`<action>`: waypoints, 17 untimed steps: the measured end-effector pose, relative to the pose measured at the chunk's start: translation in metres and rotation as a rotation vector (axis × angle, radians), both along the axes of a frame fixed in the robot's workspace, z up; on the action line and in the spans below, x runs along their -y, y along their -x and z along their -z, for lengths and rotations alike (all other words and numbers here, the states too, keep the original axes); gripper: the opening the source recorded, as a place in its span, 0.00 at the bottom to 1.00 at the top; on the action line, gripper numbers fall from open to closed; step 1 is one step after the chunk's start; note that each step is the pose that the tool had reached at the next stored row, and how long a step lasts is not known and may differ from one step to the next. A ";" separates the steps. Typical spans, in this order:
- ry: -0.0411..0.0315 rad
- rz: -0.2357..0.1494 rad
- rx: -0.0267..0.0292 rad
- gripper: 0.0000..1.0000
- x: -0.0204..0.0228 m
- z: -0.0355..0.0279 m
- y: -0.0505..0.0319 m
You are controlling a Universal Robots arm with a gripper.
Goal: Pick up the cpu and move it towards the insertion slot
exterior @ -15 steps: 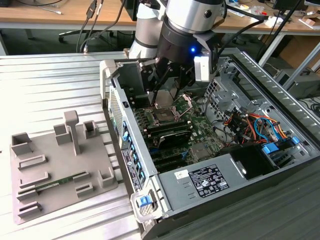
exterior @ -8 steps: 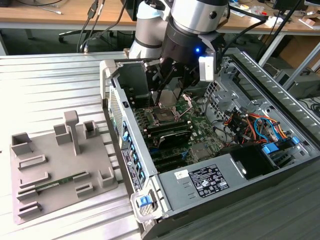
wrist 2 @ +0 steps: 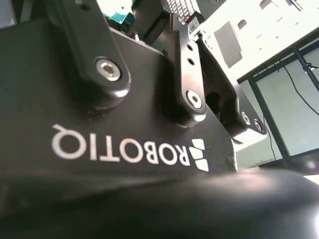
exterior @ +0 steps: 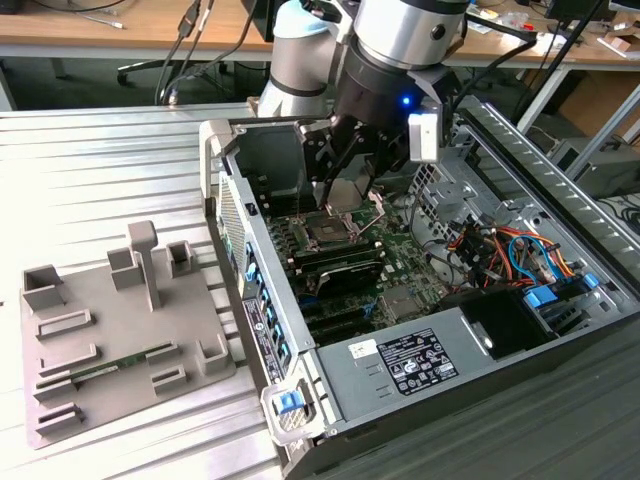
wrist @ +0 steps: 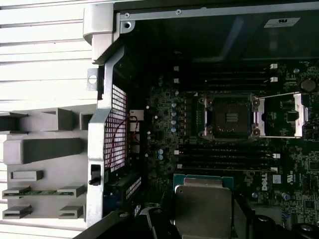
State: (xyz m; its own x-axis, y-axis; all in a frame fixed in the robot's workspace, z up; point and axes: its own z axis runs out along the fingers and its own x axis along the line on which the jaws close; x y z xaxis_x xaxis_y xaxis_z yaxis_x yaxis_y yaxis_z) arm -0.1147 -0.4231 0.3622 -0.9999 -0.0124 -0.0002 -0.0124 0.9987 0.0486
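Note:
The cpu (exterior: 350, 193) is a small silver square with a green edge, and my gripper (exterior: 347, 203) is shut on it. It hangs inside the open computer case, just above and a little behind the insertion slot (exterior: 328, 232). In the first wrist view the cpu (wrist: 203, 208) sits between my dark fingers (wrist: 149, 221). There the insertion slot (wrist: 231, 118) lies a short way off, its dark centre bare. Its silver retention bracket (wrist: 281, 115) is swung open to one side. The gripper's black housing (wrist 2: 124, 124) is seen close up in the second wrist view.
The open computer case (exterior: 300, 390) lies on a ribbed metal table (exterior: 100, 170). Long black memory slots (wrist: 224, 154) flank the socket. Coloured cables (exterior: 500, 250) and a power supply (exterior: 420, 360) sit at the exterior view's right. A grey plastic tray (exterior: 190, 375) with raised blocks lies at the exterior view's left.

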 end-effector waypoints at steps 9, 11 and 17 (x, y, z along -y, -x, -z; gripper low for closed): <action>0.0000 0.000 0.0000 0.55 -0.0007 0.0009 -0.0088; 0.0000 0.000 0.0000 0.55 -0.0008 0.0011 -0.0105; -0.0004 0.000 0.0000 0.55 -0.0012 0.0021 -0.0172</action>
